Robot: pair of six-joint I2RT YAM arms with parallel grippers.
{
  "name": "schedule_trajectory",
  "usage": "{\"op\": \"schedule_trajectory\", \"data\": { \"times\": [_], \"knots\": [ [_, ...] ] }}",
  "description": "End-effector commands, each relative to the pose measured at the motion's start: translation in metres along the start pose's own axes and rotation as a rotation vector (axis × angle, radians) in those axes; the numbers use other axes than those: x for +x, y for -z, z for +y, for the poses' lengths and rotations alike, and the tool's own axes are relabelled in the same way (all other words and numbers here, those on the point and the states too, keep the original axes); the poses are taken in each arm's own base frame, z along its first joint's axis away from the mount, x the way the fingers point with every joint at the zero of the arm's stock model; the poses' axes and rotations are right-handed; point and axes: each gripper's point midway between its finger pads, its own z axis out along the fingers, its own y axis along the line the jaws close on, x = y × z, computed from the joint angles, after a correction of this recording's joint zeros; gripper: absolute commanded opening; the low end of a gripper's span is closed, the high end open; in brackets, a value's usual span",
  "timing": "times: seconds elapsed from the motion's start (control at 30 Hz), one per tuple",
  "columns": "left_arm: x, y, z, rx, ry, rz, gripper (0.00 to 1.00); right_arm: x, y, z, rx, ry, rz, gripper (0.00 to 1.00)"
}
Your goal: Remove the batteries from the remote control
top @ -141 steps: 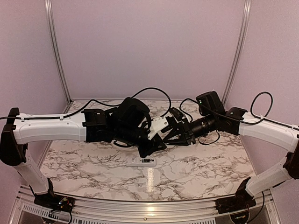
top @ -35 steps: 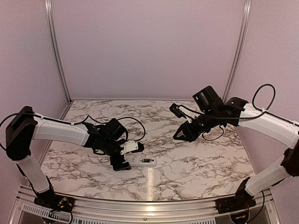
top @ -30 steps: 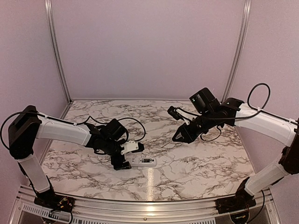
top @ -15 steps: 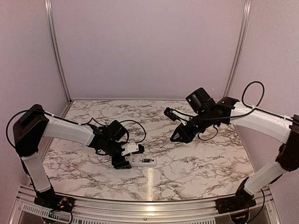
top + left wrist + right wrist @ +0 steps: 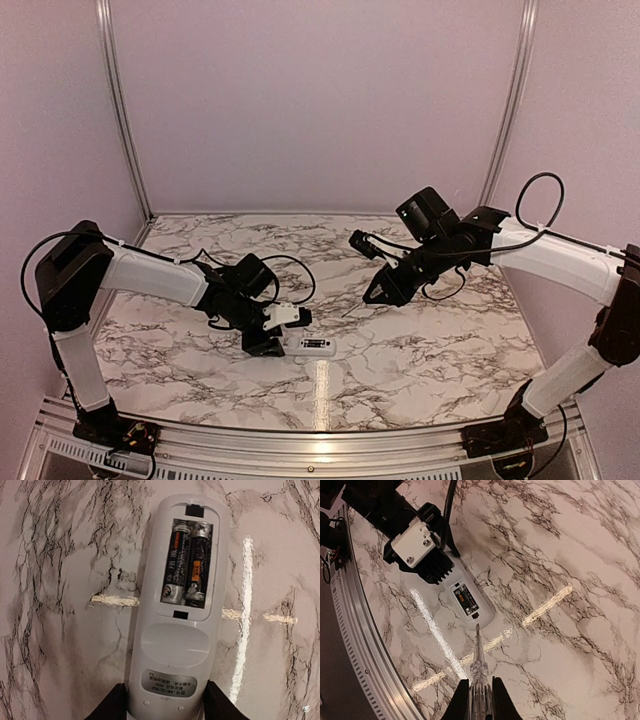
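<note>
The white remote control [image 5: 314, 346] lies back-up on the marble table, its cover off. Two dark batteries [image 5: 187, 570] sit side by side in its open compartment; they also show in the right wrist view [image 5: 464, 599]. My left gripper [image 5: 274, 344] is low on the table, closing on the remote's near end [image 5: 170, 670], one black finger [image 5: 112, 705] on each side. My right gripper [image 5: 384, 291] hovers to the remote's right, shut on a long thin grey stick [image 5: 478, 667]. The stick's tip hangs just short of the remote's end [image 5: 482, 615].
The marble table [image 5: 430, 350] ends at an aluminium rail along the front [image 5: 365, 645]. Pink walls with metal posts [image 5: 118, 110] close in the back and sides. Black cables [image 5: 290, 268] [image 5: 450, 290] loop behind the left wrist and hang off the right arm.
Both arms have left their raised meeting at the middle. My left gripper has settled at the remote's left end. My right gripper has moved down, bringing the stick closer to the remote.
</note>
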Motion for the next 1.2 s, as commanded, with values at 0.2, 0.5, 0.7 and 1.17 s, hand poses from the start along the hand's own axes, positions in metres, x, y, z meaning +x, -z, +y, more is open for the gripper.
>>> {"op": "schedule_trajectory", "data": {
  "times": [0.2,0.5,0.7,1.17],
  "knots": [
    [0.000,0.001,-0.007,0.043,0.037,-0.001,0.32,-0.004,0.010,0.008,-0.007,0.006,-0.027,0.00],
    [-0.004,0.008,-0.025,0.033,0.048,0.008,0.27,0.002,0.012,0.011,-0.019,0.003,-0.035,0.00],
    [-0.022,0.013,-0.037,0.008,0.057,-0.037,0.25,0.010,0.009,0.018,-0.045,0.023,-0.030,0.00],
    [-0.030,0.005,-0.047,-0.096,0.009,0.002,0.16,0.032,-0.013,0.027,-0.068,0.086,0.012,0.00]
  ]
}}
